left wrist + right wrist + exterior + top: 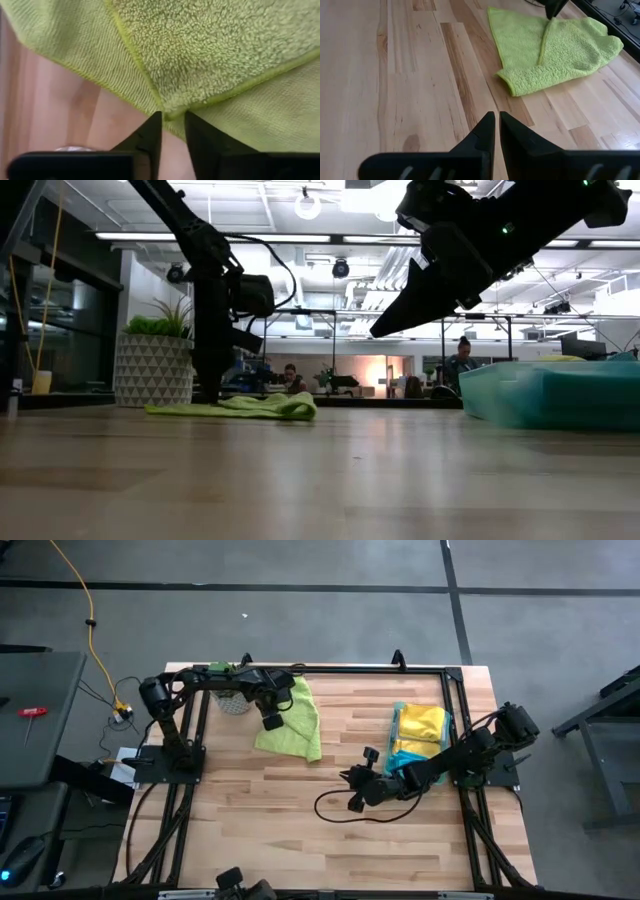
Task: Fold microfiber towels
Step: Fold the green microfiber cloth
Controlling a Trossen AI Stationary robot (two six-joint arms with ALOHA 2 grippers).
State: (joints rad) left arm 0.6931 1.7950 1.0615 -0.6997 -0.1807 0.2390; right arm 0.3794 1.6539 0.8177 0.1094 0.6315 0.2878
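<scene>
On the wooden surface [300,810], the left claw [172,120] pinches the green towel's [292,720] edge; the right claw [495,120], pressed together, waits well apart.

My worktop is a pale wooden table [300,810] of butt-jointed planks, bordered by a black metal frame [340,670]. At its far left corner stands a small green potted plant [153,360] in a white pot patterned with triangles. On the right side sits a translucent green tray [545,393]. A black cable [335,808] loops across the near middle of the boards. Beyond the table, a yellow cord [88,620] trails over the grey floor, and people [461,360] sit in the lit room behind.
</scene>
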